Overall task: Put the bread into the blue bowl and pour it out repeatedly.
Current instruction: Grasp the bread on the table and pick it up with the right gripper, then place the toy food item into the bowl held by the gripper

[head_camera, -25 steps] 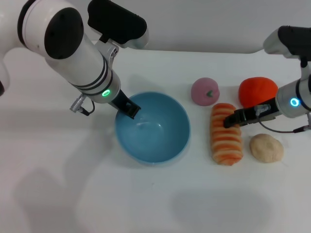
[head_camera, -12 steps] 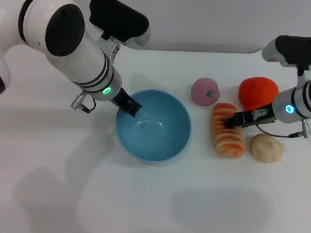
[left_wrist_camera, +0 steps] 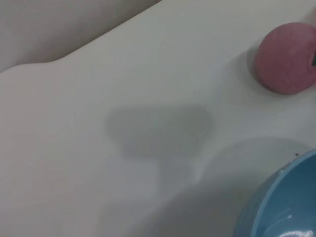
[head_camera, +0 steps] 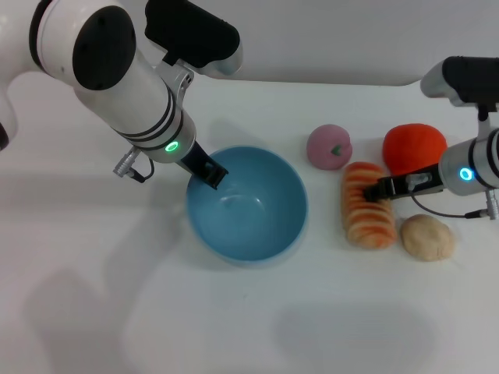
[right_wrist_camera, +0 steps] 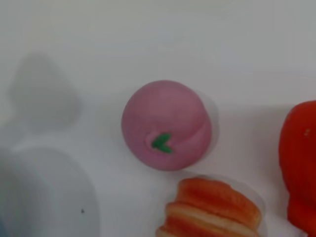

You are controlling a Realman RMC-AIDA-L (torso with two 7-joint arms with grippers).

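Note:
The blue bowl (head_camera: 257,222) stands on the white table, left of centre. My left gripper (head_camera: 210,173) is shut on its far-left rim; the bowl's edge also shows in the left wrist view (left_wrist_camera: 284,205). The bread (head_camera: 366,222), with its orange and cream stripes up, lies right of the bowl. My right gripper (head_camera: 382,188) reaches in from the right and is closing on the bread's middle. One end of the bread shows in the right wrist view (right_wrist_camera: 212,210). The bowl is empty.
A pink round fruit (head_camera: 329,146) lies behind the bread, a red-orange fruit (head_camera: 413,146) to its right, and a small beige bun (head_camera: 426,236) beside the bread's near end. The table's far edge runs behind them.
My right gripper has drawn slightly right and back with the bread, which now looks shorter and sits closer to the red-orange fruit. The left arm and bowl have barely shifted.

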